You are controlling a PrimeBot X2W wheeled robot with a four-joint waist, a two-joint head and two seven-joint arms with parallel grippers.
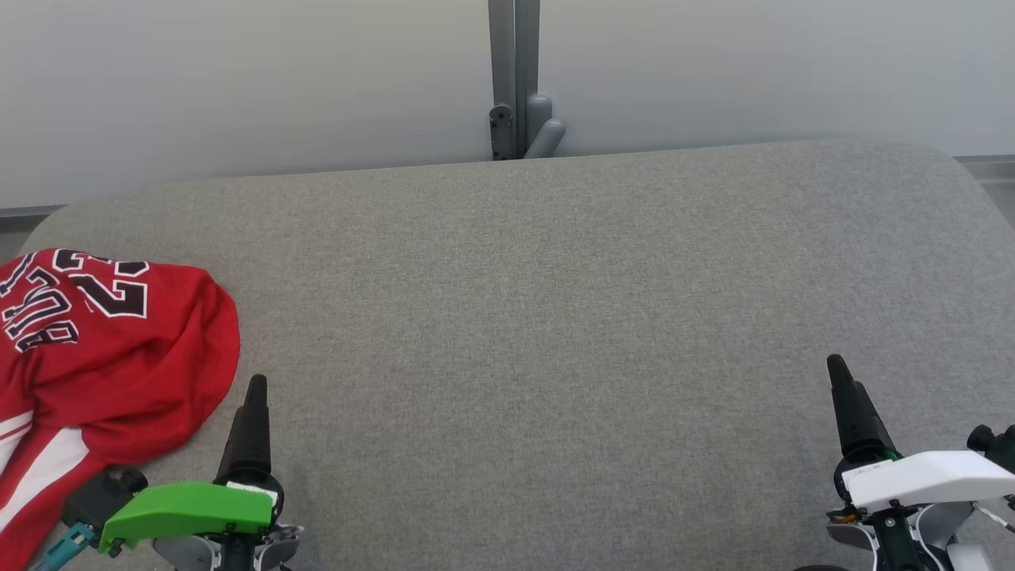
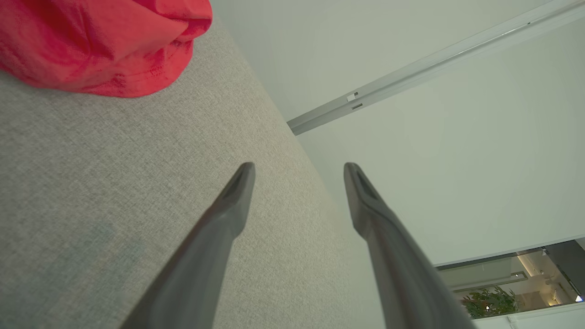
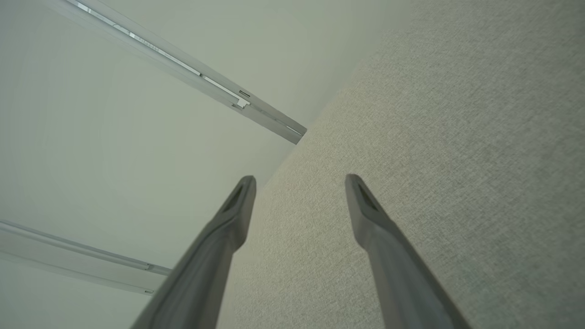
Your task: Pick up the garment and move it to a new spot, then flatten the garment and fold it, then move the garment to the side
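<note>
The garment (image 1: pixel 103 357) is a red jersey with black-and-white lettering and white stripes, lying crumpled at the left end of the grey fabric-covered table (image 1: pixel 539 317). Its red hem also fills the upper left of the left wrist view as the garment (image 2: pixel 100 45). My left gripper (image 1: pixel 255 388), with a green wrist cover, hovers just right of the garment's near edge, apart from it. Its fingers stand open in the left wrist view (image 2: pixel 299 169), holding nothing. My right gripper (image 1: pixel 836 366), white-covered, sits at the near right over bare table, open and empty (image 3: pixel 299 180).
A grey post (image 1: pixel 515 79) stands against the pale wall behind the table's far edge. The table's corners are rounded. Bare grey fabric stretches between the two grippers and out to the right end.
</note>
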